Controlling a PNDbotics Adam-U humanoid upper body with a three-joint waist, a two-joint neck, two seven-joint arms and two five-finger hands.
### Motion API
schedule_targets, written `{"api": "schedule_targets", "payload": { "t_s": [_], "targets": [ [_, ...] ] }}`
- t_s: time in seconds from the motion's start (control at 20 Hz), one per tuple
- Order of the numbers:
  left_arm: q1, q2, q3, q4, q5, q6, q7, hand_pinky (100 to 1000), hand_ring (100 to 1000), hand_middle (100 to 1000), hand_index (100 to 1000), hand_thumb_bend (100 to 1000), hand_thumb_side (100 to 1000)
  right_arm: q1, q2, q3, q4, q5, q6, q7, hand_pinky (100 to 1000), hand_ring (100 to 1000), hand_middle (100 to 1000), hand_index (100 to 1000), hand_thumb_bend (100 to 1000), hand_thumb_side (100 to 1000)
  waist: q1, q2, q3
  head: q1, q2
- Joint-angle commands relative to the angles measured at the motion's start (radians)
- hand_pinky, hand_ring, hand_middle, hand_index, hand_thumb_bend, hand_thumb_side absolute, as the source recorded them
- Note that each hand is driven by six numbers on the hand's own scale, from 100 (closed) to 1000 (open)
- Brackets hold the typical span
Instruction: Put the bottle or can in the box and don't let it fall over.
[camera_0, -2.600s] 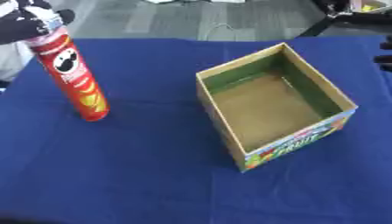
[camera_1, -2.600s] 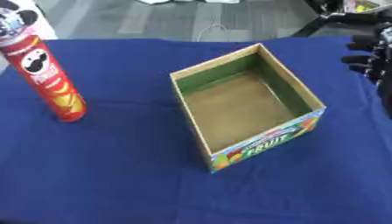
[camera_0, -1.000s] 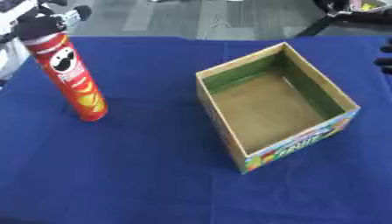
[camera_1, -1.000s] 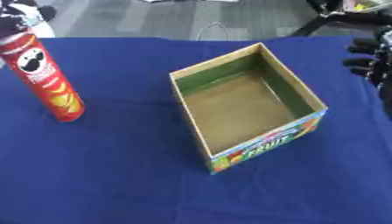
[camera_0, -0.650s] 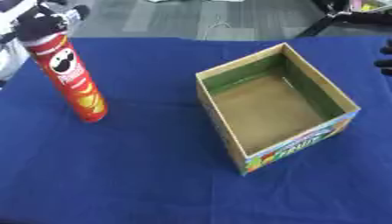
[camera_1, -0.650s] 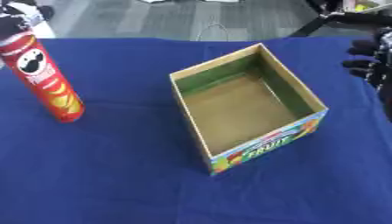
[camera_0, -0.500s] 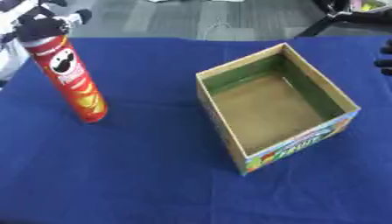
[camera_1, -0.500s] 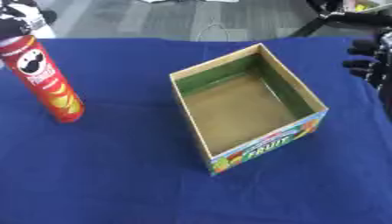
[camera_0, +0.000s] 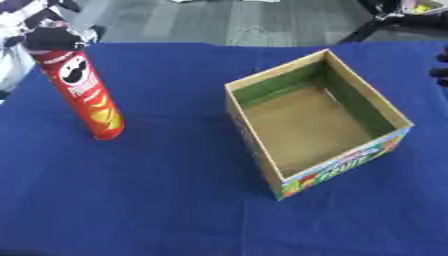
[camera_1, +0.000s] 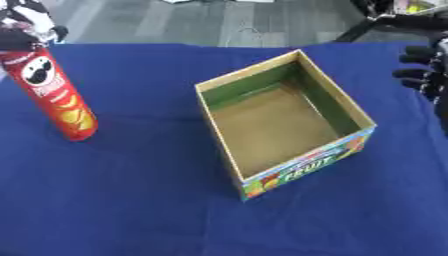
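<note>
A tall red can (camera_0: 86, 95) stood upright near the counter's (camera_0: 166, 200) left edge, well apart from the open cardboard box (camera_0: 317, 122) toward the right. The left robot hand (camera_0: 48, 31) sat at the can's top, at the far left corner; whether its fingers were curled round the lid could not be told. The right robot hand (camera_1: 423, 70) hung by the right edge with fingers partly curled, holding nothing. The can looked light, stiff and slick-sided, and tall enough to tip easily; a hold around its middle would probably keep it steadier than one at the lid.
</note>
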Motion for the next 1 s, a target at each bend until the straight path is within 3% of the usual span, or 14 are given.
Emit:
{"api": "schedule_targets", "payload": {
  "t_s": [0.05,0.15,0.2,0.3,0.6,1.0],
  "targets": [
    [-0.014,0.015,0.003,-0.004,0.004,-0.001,-0.023,672,844,908,871,355,513,-0.015,-0.021,-0.008,-0.014,0.005,-0.002,-0.003,878,761,768,805,100,979,-0.001,-0.016,-0.001,0.003,-0.006],
    [-0.015,0.016,0.005,-0.004,0.008,0.0,-0.029,686,851,909,873,362,600,-0.016,-0.021,-0.008,-0.014,0.005,-0.002,-0.003,878,761,768,805,100,979,-0.001,-0.016,0.0,0.003,-0.006],
    [-0.017,0.016,0.01,-0.005,0.009,0.003,-0.024,730,862,910,875,389,694,-0.016,-0.021,-0.009,-0.014,0.005,-0.002,-0.003,878,761,768,805,100,979,-0.001,-0.016,0.0,0.003,-0.006],
    [-0.019,0.017,0.014,-0.01,0.0,0.01,-0.002,794,870,912,879,444,736,-0.016,-0.022,-0.008,-0.014,0.005,-0.002,-0.002,878,761,767,805,100,981,0.0,-0.016,0.0,0.003,-0.007],
    [-0.025,0.012,0.016,-0.023,-0.023,0.012,0.033,804,874,915,877,469,740,-0.017,-0.021,-0.008,-0.013,0.005,-0.002,0.0,878,761,767,805,100,980,0.001,-0.017,-0.001,0.004,-0.007],
    [-0.039,-0.001,0.004,-0.04,-0.018,0.014,0.037,769,870,915,872,434,731,-0.019,-0.021,-0.008,-0.01,0.005,-0.002,0.001,878,761,767,805,100,979,0.002,-0.017,-0.001,0.007,-0.004]
  ]
}}
